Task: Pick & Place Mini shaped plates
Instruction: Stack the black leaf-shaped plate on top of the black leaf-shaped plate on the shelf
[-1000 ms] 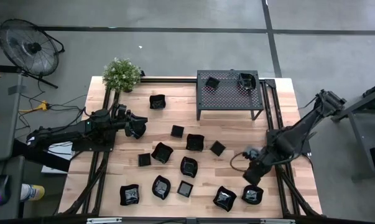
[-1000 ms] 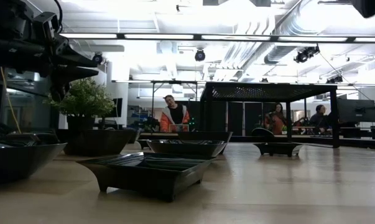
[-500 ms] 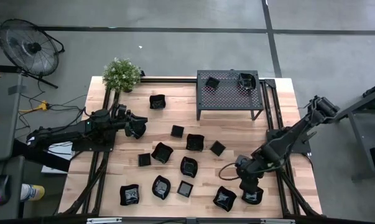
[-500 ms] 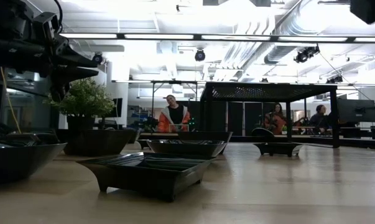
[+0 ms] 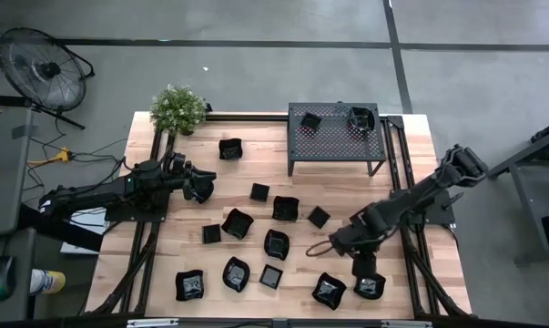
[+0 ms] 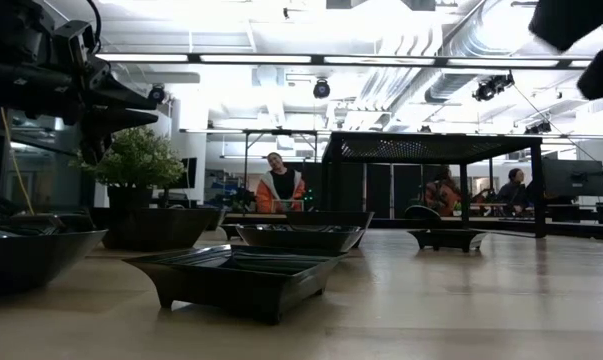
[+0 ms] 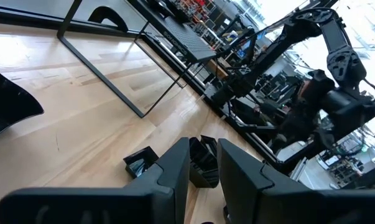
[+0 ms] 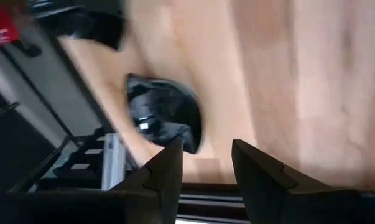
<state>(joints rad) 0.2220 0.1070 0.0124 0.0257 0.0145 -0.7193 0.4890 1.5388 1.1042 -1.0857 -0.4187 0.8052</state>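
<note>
- The right gripper (image 5: 340, 244) hangs low over the front right part of the table (image 5: 347, 196). Its two fingers (image 8: 165, 168) are spread, with bare wood showing between them and nothing held.
- Nearest to that claw, just toward the table's front edge, sits a rounded mini plate (image 5: 369, 285), with a wavy one (image 5: 329, 290) beside it. In the right wrist view one glossy dish (image 8: 165, 118) lies just ahead of the fingertips, off to one side rather than between them.
- The rest of the mini shaped plates (image 5: 256, 232) are scattered over the middle of the table, away from the claw toward the left arm. Two more already sit on top of the perforated rack (image 5: 333, 137) at the far edge.
- The left gripper (image 5: 199, 187) waits well apart over the left side. Its fingers (image 7: 175, 168) stand close together with a slim gap and hold nothing.
- To do this pick well, I'd say the right claw should first line up so the dish's rim sits between the fingers. It should then come down square and close on the rim firmly, since a glossy dish looks likely to slip or tip.
</note>
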